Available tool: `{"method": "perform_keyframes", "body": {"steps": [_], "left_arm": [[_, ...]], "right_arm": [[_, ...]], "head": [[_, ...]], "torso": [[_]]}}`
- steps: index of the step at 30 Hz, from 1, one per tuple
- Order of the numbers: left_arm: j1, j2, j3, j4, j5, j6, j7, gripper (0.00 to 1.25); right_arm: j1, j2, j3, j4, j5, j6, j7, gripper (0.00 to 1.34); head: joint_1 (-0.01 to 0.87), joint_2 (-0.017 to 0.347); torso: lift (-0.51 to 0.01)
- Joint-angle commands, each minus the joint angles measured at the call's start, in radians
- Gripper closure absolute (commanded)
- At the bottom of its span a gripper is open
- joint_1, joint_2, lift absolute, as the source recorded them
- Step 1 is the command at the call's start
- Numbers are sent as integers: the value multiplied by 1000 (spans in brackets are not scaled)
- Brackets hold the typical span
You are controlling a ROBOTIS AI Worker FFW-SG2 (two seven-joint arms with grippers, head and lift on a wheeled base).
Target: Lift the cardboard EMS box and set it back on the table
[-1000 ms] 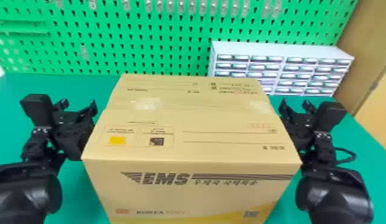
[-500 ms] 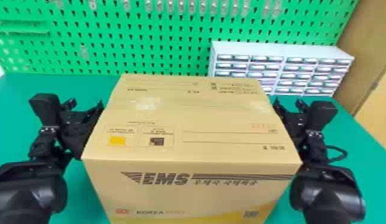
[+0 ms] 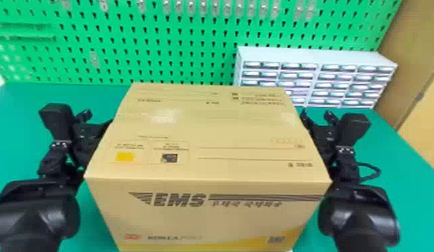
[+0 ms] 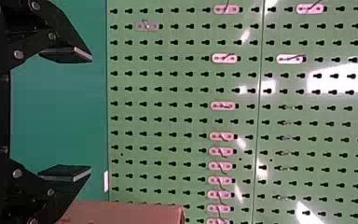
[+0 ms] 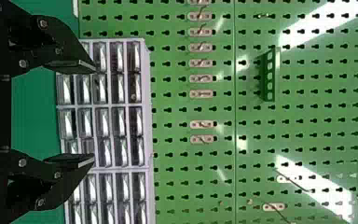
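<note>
The cardboard EMS box (image 3: 206, 167) stands in the middle of the green table, its printed front facing me. Against its left side is my left gripper (image 3: 97, 119), partly hidden by the box edge. My right gripper (image 3: 316, 115) is close along the box's right side. In the left wrist view the left gripper (image 4: 67, 114) has its two fingers wide apart, nothing between them, and the reddish-looking box (image 4: 126, 212) beside one finger. The right gripper (image 5: 72, 113) in the right wrist view also stands open, with no object held.
A white drawer cabinet (image 3: 313, 77) stands behind the box at the back right, before the green pegboard (image 3: 159, 40). Green table surface (image 3: 22, 110) lies left of the left arm and also right of the right arm. A cable loops beside the right wrist.
Both grippers have moved inward toward the box's sides, the left one to the right and the right one to the left. The box has shifted slightly to the left.
</note>
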Motion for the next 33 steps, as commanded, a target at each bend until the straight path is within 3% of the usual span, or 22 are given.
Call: {"method": "perform_keyframes", "body": {"steps": [1,33], "left_arm": [[-2,0,-4,2,1,0,0,407],[-8,0,-11,5,1,0,0,420]], "right_arm": [[-7,1,15,11,-6,-7,0,573],[-20,1,39,23,-12,-7,0,575]], "head": [[678,-17],[678,-17]], "torso": [[-91],[-91]]}}
